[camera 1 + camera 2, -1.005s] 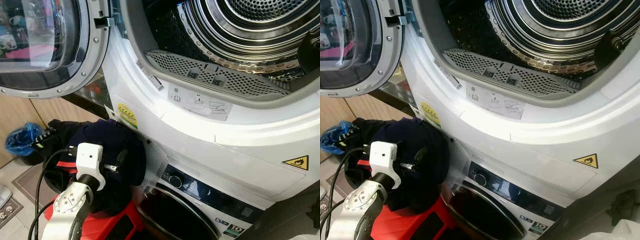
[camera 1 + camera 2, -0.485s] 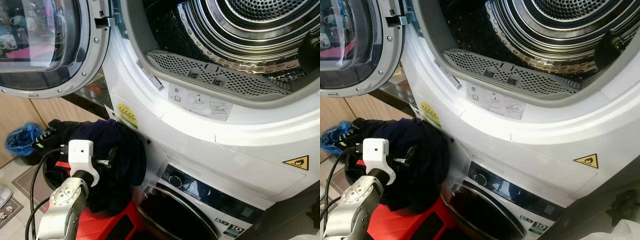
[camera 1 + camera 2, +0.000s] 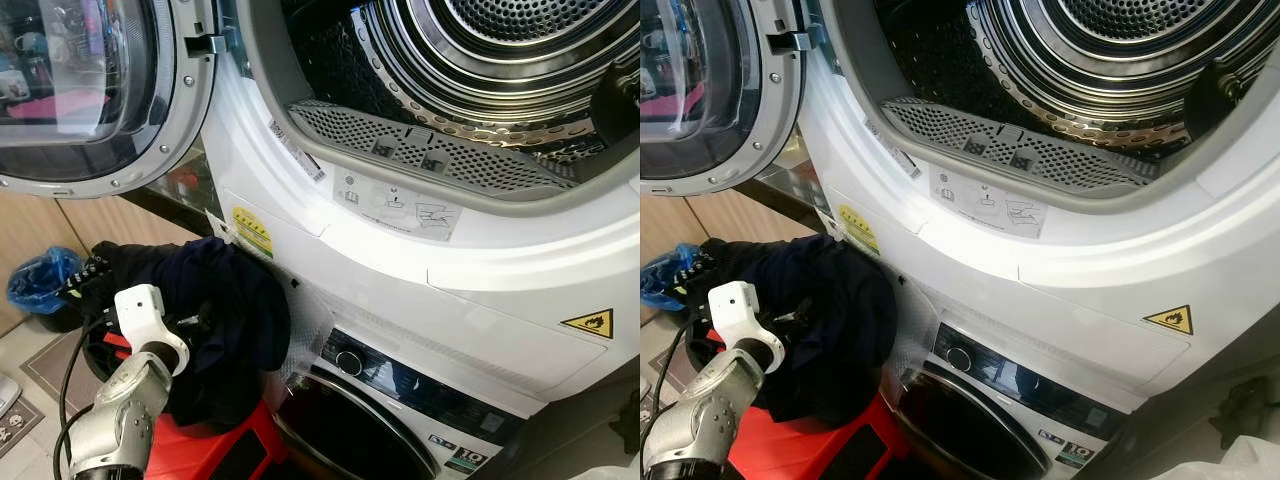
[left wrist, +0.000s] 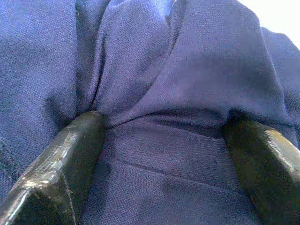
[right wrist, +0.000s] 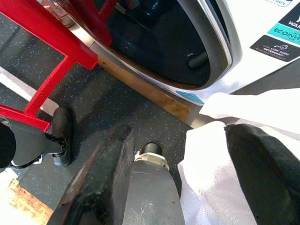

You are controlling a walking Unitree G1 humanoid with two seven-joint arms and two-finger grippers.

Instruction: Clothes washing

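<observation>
The left hand (image 4: 164, 140) was pressed into the heap of dark navy clothes (image 3: 235, 300), its two black fingers (image 4: 61, 164) spread wide with a fold of the cloth bunched between them. They had not closed on it, so nothing was gripped yet; the wide spread looked meant to take in a thick fold in one bite. From the head camera, the pile sat at about eight o'clock in the frame, heaped on a red stool (image 3: 215, 450) just beside the lower washing machine (image 3: 400, 400), probably so the laundry stood within easy reach of both doors.

Above, filling the twelve-to-two o'clock part of the view, the upper machine's drum (image 3: 480, 60) stood ready, its round door (image 3: 90, 90) swung fully aside toward ten o'clock, leaving the mouth free for loading. A blue bag (image 3: 40, 280) lay on the floor at nine o'clock, apart from the pile.

The right hand (image 5: 187, 154) hung low over the dark floor (image 5: 42, 89) near the lower machine, its fingers apart, with white cloth (image 5: 215, 168) lying between and beside them; I could not tell whether it held that cloth. The load was still to be lifted.
</observation>
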